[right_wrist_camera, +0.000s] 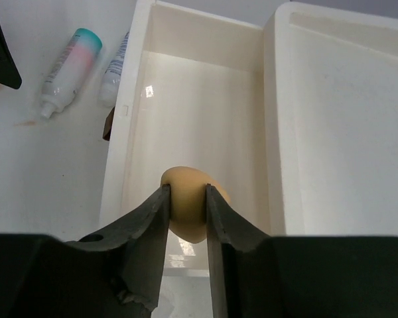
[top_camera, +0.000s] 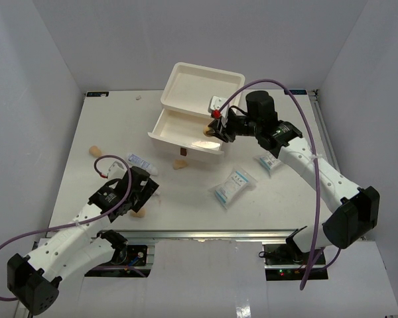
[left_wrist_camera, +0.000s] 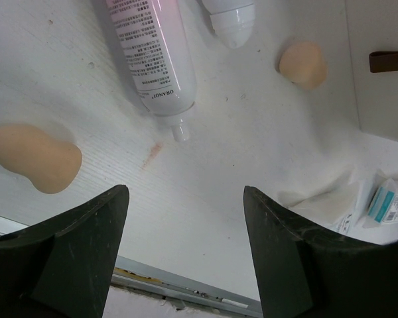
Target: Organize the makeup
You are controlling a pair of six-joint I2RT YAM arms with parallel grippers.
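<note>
Sponge (right_wrist_camera: 186, 182), tan and egg-shaped, hangs over the pulled-out drawer (right_wrist_camera: 192, 99) of the cream box (top_camera: 199, 86). We cannot tell whether it touches the drawer floor. Right gripper (right_wrist_camera: 186, 199) pinches it, one finger against each side. The drawer floor around it looks bare in the right wrist view.

Step in hand, as we judge it: putting this sponge into the drawer. The next move calls for little. Part the fingers and let it drop, then lift straight up so the jaws clear the drawer front before swinging away.

Left gripper (left_wrist_camera: 184, 199) hovers low over the table (left_wrist_camera: 252, 152), fingers spread wide, nothing between them. Ahead of it lie a white-and-pink tube (left_wrist_camera: 152, 53) and the cap end of a second tube (left_wrist_camera: 231, 23). A loose sponge (left_wrist_camera: 34, 158) sits off to the left of its view, and a second loose sponge (left_wrist_camera: 303, 64) lies near the box front. We read this arm as lined up for a pick; which item, we cannot say.

Further out, a blue-and-white packet (top_camera: 233, 187) lies mid-table and a second packet (top_camera: 270, 162) lies beside the right arm. A third loose sponge (top_camera: 93, 150) lies well apart at the left. With most items on the table, we judge the task early.
</note>
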